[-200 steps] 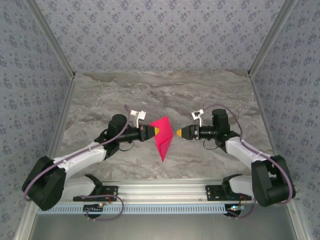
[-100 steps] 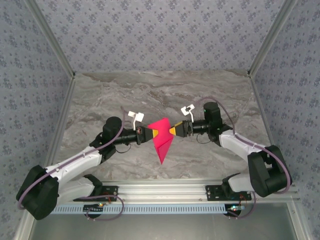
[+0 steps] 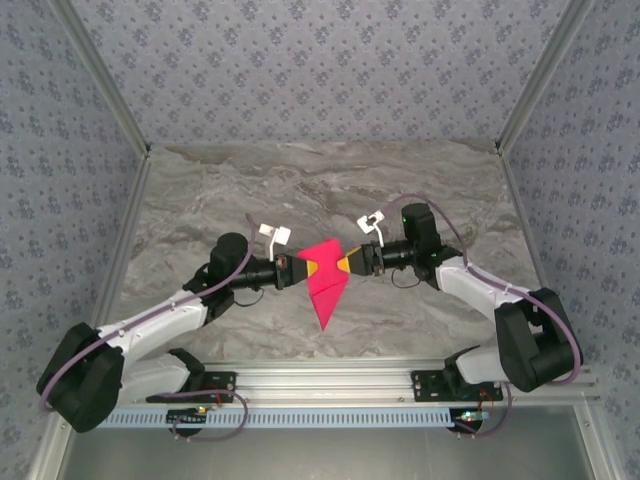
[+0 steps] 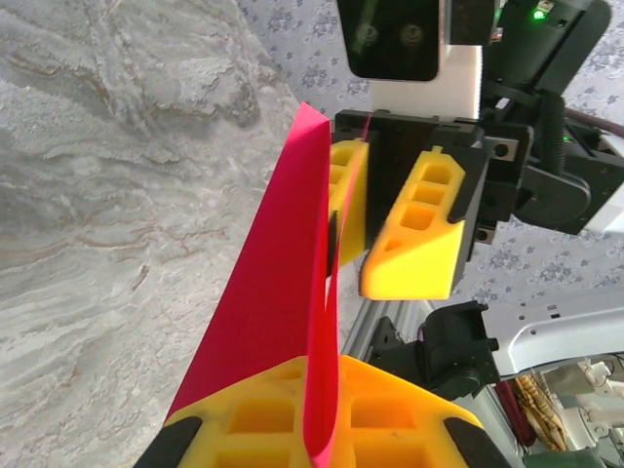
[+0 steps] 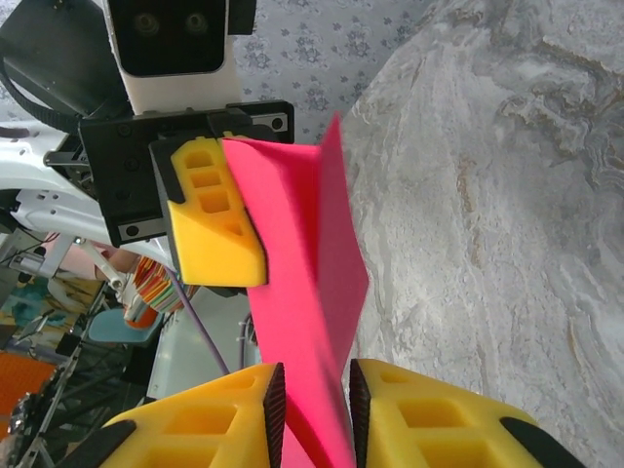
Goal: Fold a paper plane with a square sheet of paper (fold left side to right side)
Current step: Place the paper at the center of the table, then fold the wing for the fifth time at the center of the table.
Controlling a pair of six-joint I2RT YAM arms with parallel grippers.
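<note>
I count two arms, two grippers and one sheet of paper (image 3: 325, 290) on the grey marbled table (image 3: 420, 190). The paper hangs at the centre of the overhead frame, held up between the two grippers that meet there from either side. It is bright magenta-pink, plain, and folded into a kite-like shape, broad at the top and tapering to a point aimed at the bottom of the frame.

The left gripper (image 3: 308, 266) is clamped on the paper's left corner. In my left wrist view the sheet runs straight down into the closed yellow fingers (image 4: 263, 419).

The right gripper (image 3: 346, 263) has the opposite corner between its jaws. In the right wrist view the fingers (image 5: 409, 414) stand close on either side of the paper, but I cannot tell whether they are pinching it.
</note>
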